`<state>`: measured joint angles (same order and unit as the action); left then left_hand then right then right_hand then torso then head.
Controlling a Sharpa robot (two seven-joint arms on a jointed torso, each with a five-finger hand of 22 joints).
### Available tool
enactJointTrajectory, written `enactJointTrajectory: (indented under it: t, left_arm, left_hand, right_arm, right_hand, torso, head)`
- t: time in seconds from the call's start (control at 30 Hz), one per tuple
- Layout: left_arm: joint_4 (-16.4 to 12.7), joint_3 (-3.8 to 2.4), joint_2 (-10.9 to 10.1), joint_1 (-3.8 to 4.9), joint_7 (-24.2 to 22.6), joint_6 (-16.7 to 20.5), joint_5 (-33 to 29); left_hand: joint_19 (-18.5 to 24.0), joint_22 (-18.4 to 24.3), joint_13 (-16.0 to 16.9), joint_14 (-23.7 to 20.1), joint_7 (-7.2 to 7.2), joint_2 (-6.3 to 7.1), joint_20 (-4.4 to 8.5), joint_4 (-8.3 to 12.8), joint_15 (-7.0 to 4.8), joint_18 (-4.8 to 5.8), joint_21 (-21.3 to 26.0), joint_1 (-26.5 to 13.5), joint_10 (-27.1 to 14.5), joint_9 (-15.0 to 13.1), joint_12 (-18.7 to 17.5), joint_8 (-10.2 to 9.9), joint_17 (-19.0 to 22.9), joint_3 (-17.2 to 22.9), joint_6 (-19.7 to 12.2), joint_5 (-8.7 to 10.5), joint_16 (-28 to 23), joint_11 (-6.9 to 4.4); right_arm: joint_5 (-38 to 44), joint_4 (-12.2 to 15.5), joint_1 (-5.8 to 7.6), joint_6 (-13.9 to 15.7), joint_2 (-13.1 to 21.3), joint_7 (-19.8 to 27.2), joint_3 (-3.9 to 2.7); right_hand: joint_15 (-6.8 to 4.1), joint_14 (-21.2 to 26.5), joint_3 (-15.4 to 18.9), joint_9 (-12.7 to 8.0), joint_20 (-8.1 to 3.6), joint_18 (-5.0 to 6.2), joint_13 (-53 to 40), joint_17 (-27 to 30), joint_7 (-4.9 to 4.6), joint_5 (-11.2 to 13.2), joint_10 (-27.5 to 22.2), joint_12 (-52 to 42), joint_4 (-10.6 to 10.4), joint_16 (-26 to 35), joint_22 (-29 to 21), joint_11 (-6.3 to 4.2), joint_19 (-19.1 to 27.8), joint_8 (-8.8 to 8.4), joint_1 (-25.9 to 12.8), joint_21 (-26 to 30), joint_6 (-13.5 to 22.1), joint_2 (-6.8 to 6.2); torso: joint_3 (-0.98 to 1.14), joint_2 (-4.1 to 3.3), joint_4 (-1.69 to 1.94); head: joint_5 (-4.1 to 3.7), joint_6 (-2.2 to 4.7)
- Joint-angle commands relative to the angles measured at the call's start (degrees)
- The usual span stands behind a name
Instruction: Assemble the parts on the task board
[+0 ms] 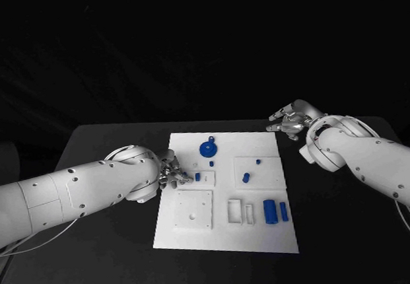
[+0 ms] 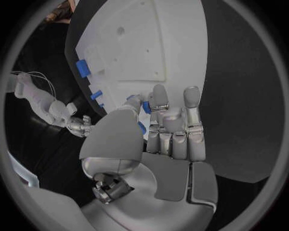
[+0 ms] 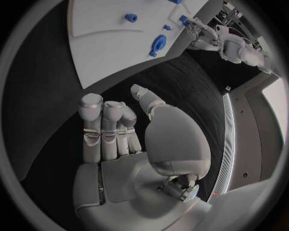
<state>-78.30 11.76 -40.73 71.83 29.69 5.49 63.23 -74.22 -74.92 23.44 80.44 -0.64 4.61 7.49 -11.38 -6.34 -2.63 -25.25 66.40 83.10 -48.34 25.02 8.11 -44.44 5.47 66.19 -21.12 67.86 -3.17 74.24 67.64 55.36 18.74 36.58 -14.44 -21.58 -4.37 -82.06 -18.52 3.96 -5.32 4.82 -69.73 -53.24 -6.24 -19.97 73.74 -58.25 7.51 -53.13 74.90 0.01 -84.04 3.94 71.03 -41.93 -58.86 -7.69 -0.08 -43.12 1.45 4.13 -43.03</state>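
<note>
On the black tabletop before me lies the white rectangular task board, with small blue plastic parts scattered over it. My left hand sits at the board's nine o'clock edge, and its fingers are pinched around a small blue block (the left wrist view shows a bit of blue caught between thumb and fingertip, just over the white surface). So that hand is gripping a part, pressed close to the board near another small blue peg that stands just beside it.

My right hand hangs off the board's far corner, around one o'clock, over bare tabletop. Its fingers are loosely curled and apart, holding nothing.

Elsewhere on the board, a round blue knob-like piece sits toward twelve o'clock, a short blue cylinder near the centre, and two upright blue bars toward five o'clock beside pale rectangular recesses.

By my judgement the step in hand is seating the pinched block into its socket on the left side of the board. The next move calls for lining the piece up squarely over its recess, pressing down gently, then loosening the pinch without dragging the piece askew. Whether it is already seated I cannot tell.
</note>
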Motion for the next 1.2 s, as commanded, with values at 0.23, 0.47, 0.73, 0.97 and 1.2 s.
enactJointTrajectory:
  t: [0.23, 0.47, 0.73, 0.97, 1.2]
  left_arm:
    - [0.3, 0.45, -0.1, -0.68, 1.1, 0.2, 0.0]
    - [0.2, 0.42, -0.4, -0.68, 1.1, 0.4, -0.2]
    - [0.0, 0.40, -0.6, -0.68, 1.1, -0.4, -1.2]
    - [-0.1, 0.39, -0.8, -0.68, 0.6, -1.2, -2.7]
    - [-0.1, 0.39, -0.8, -0.68, 0.1, -1.5, -3.7]
  left_hand:
    - [-0.1, -1.0, -0.1, -0.1, 1.51, 0.81, 0.13, -0.7, -0.21, 0.81, 0.3, 0.0, -0.5, 4.1, 0.3, -2.0, 0.2, 0.1, -1.7, 0.21, -0.3, -0.04]
    - [-0.2, -1.0, -0.1, -0.1, 1.56, 1.37, 0.07, -2.5, -0.15, 0.75, 0.4, -0.6, -0.5, 4.4, 0.3, -2.2, 0.4, 0.3, -1.6, 0.44, -0.5, -0.01]
    - [0.0, -1.0, -0.2, -0.3, 1.60, -1.68, 0.02, -2.1, -0.11, 0.76, 0.6, -0.2, -0.9, 4.6, 0.2, -2.5, 0.9, 0.3, -2.0, -2.64, -0.8, 0.07]
    - [0.2, -1.0, -0.3, -0.7, 1.64, -3.52, -0.06, -1.4, 0.00, 0.80, 0.8, 0.5, -1.4, 4.6, 0.1, -2.6, 1.2, 1.6, -2.6, -7.91, -1.1, 0.16]
    - [0.4, -1.0, -0.3, -1.0, 1.77, -4.31, -0.12, -1.0, 0.06, 0.77, 0.9, 0.6, -1.7, 4.3, 0.1, -2.4, 1.6, 3.9, -3.1, -11.31, -1.2, 0.25]
  right_arm:
    - [0.3, 0.1, -0.09, -0.3, 0.0, 0.4, -0.02]
    - [0.3, 0.1, -0.13, -0.3, 0.1, 0.3, -0.02]
    - [0.3, 0.0, -0.17, -0.4, 0.1, 0.3, -0.02]
    - [0.3, 0.0, -0.27, -0.5, 0.1, 0.3, -0.02]
    - [0.3, -0.1, -0.42, -0.6, 0.1, 0.3, -0.02]
  right_hand:
    - [0.05, -0.4, -0.3, -0.1, -0.22, 0.33, -0.1, -0.1, -0.12, -0.2, -0.2, -0.2, 0.1, 0.1, 1.7, -0.22, -3.1, -0.35, -0.3, 0.0, -0.3, -0.04]
    - [0.04, -0.4, -0.3, -0.1, -0.23, 0.31, 0.0, -0.1, -0.12, -0.2, -0.2, -0.1, 0.2, 0.1, 1.7, -0.23, -3.1, -0.35, -0.2, -0.1, -0.3, 0.01]
    - [0.04, -0.4, -0.4, -0.1, -0.23, 0.29, 0.0, -0.1, -0.11, -0.1, -0.2, -0.1, 0.3, 0.2, 1.7, -0.24, -3.1, -0.35, -0.2, -0.1, -0.3, 0.04]
    - [0.04, -0.4, -0.4, -0.1, -0.23, 0.29, 0.0, -0.1, -0.11, -0.1, -0.2, -0.1, 0.3, 0.2, 1.7, -0.24, -3.1, -0.35, -0.1, -0.1, -0.3, 0.04]
    - [0.04, -0.4, -0.4, -0.1, -0.23, 0.29, 0.0, -0.1, -0.11, -0.1, -0.2, -0.1, 0.3, 0.2, 1.7, -0.24, -3.1, -0.35, -0.1, -0.1, -0.3, 0.04]
  torso:
    - [-0.02, 0.02, 0.03]
    - [-0.01, 0.02, 0.05]
    - [0.01, 0.02, 0.02]
    - [0.01, 0.00, 0.00]
    - [0.03, 0.01, 0.00]
  head:
    - [-0.06, -0.03]
    - [-0.08, -0.03]
    - [-0.04, -0.01]
    - [-0.04, 0.00]
    - [-0.01, -0.06]
